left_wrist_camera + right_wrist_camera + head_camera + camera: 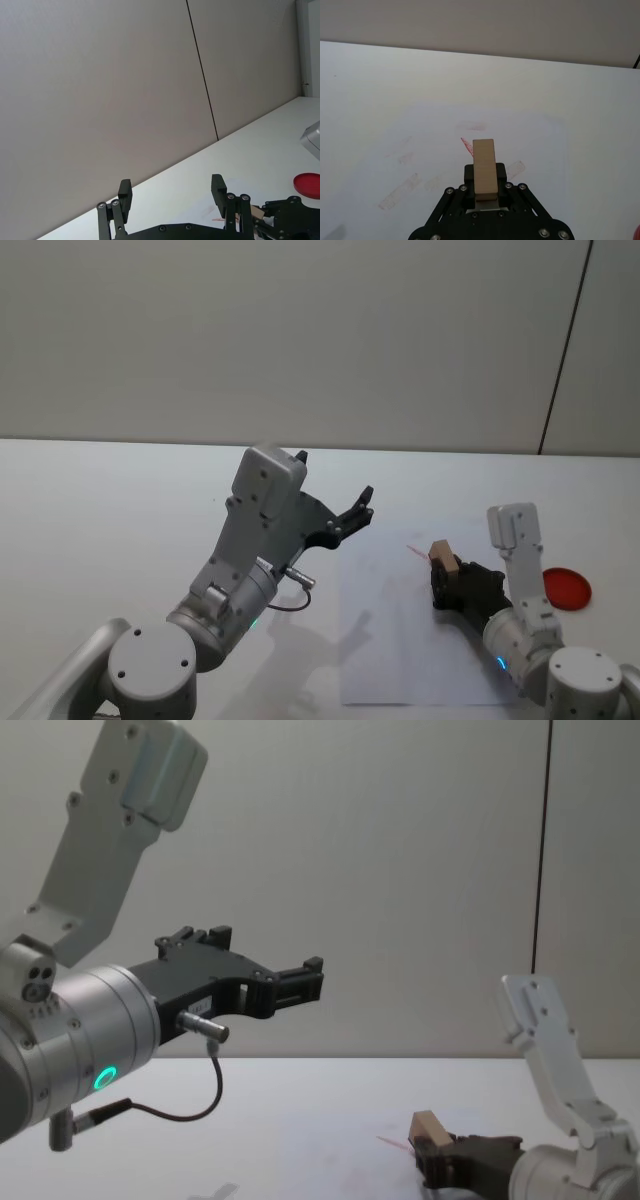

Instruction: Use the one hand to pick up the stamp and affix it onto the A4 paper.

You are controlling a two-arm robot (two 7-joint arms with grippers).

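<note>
Right wrist view: right pincer [485, 179] grips stamp [483, 156] over A4 paper [425, 135].

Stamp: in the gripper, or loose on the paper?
Gripped: the right gripper is shut on the stamp, which sticks out over the A4 paper.

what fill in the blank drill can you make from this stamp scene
1. The right tool grips the ____ over the A4 paper.
2. The left tool hangs raised above the table with its fingers ____.
3. The round ink pad beside the paper is coloured ____.
Missing words: stamp; open; red.
</note>
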